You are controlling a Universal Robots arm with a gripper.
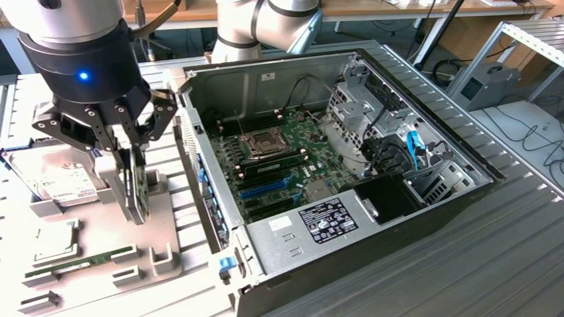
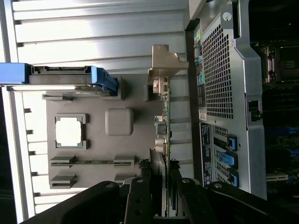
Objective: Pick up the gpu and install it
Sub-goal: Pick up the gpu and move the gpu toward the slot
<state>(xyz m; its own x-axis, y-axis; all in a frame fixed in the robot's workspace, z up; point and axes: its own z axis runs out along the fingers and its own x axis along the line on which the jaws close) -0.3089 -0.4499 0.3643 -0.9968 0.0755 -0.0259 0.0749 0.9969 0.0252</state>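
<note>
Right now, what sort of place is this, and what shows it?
Likely a robotics lab bench for computer assembly: an open black desktop computer case, a grey parts fixture holding a silver hard drive, and a silver-and-black robot arm.

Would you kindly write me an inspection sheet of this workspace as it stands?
Surface: ribbed metal table with a grey parts holder on it.
Job's things: gpu held in the gripper above the holder; open computer case beside it.
Clutter: hard drive, processor chip and memory stick on the holder.
Grippers: gripper over the holder, holding the gpu.
Cables: blue cable inside the case.
Surroundings: loose floor cables.
</note>
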